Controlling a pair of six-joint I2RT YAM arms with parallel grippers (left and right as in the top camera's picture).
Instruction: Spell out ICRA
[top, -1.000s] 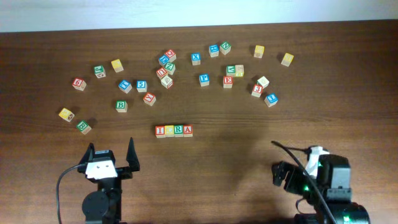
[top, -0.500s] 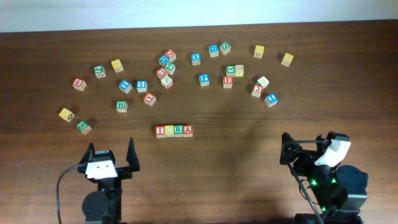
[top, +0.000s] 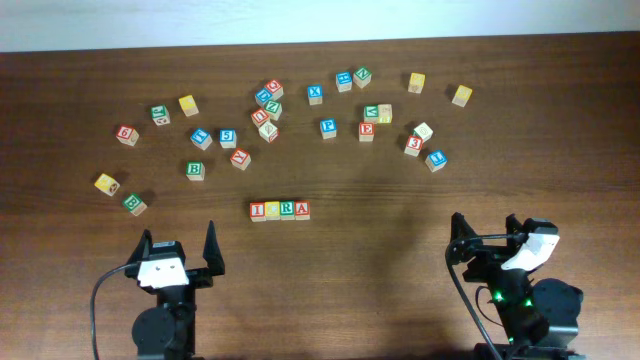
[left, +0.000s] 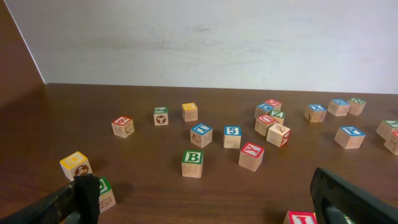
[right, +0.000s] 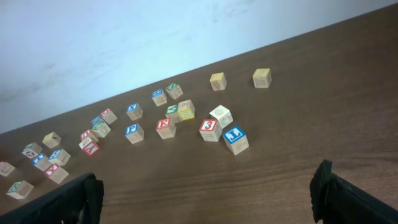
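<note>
Spread wide and holding nothing, the left gripper (top: 177, 240) is hovering toward the near left corner of the tabletop (top: 380, 290). The right gripper (top: 485, 228) is hanging toward the near right corner, its fingers equally parted and empty. Both are standing well apart from every block.

Spare blocks (top: 328, 127) are lying scattered in a loose band along the far edge, running from the left side to the right, among them a green B (top: 196, 170) and a red E (top: 366, 130).

Nearer the near edge than that band, the row (top: 280, 210) is sitting about midway across the tabletop. Its four cubes are touching side by side in a straight line: I (top: 258, 210), C (top: 272, 210), R (top: 287, 209), A (top: 302, 209). The yellow face of C is showing too small to read.

By my judgement the spelling is looking finished: four cubes are standing in order and neither gripper is carrying anything. At most, a slight squaring of the line is remaining
</note>
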